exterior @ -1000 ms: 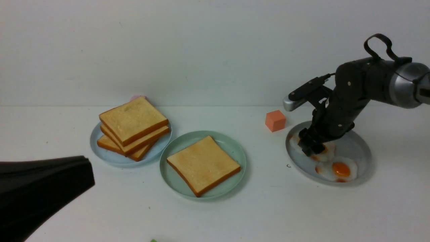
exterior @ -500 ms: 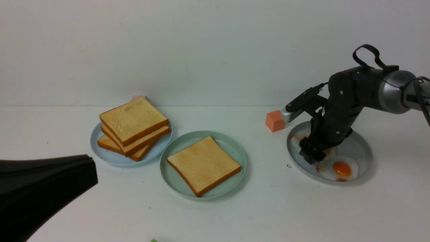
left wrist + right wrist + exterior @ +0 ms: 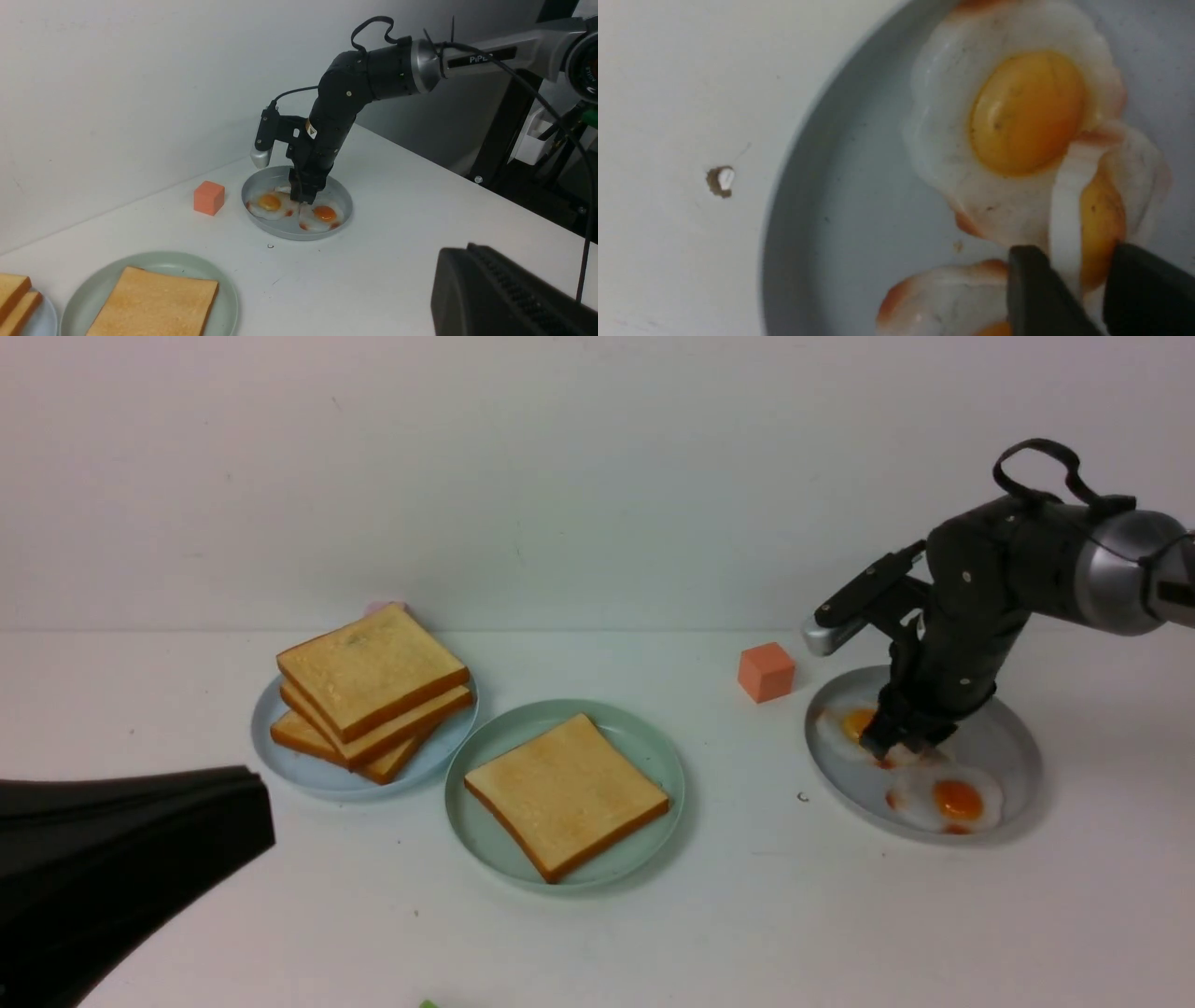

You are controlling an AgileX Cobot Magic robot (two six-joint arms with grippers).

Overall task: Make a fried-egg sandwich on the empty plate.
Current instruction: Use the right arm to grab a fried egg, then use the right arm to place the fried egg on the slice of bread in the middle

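Observation:
The pale mint-green plate [image 3: 485, 840] sits mid-table with one golden toast slice [image 3: 566, 795] flat on it and nothing on top. At the right, a grey plate [image 3: 1013, 747] holds fried eggs [image 3: 954, 798]. My right gripper [image 3: 896, 742] points down into that plate. In the right wrist view its fingers [image 3: 1031, 284] are shut on the folded edge of a fried egg [image 3: 1099, 210], white and yolk squeezed between them. Another egg [image 3: 1027, 112] lies flat beside it. My left gripper [image 3: 257, 807] hovers high at the near left, shut and empty.
A light blue plate [image 3: 280, 761] left of the mint one carries a stack of three toast slices [image 3: 371, 672], with something pink [image 3: 385, 608] behind it. An orange cube [image 3: 766, 672] stands just left of the grey plate. A small dark speck [image 3: 801, 796] lies on the table.
The right gripper stayed down in the grey plate, closed from wide open onto an egg and shifted slightly right, uncovering the far-left egg's yolk. The left arm stayed put.

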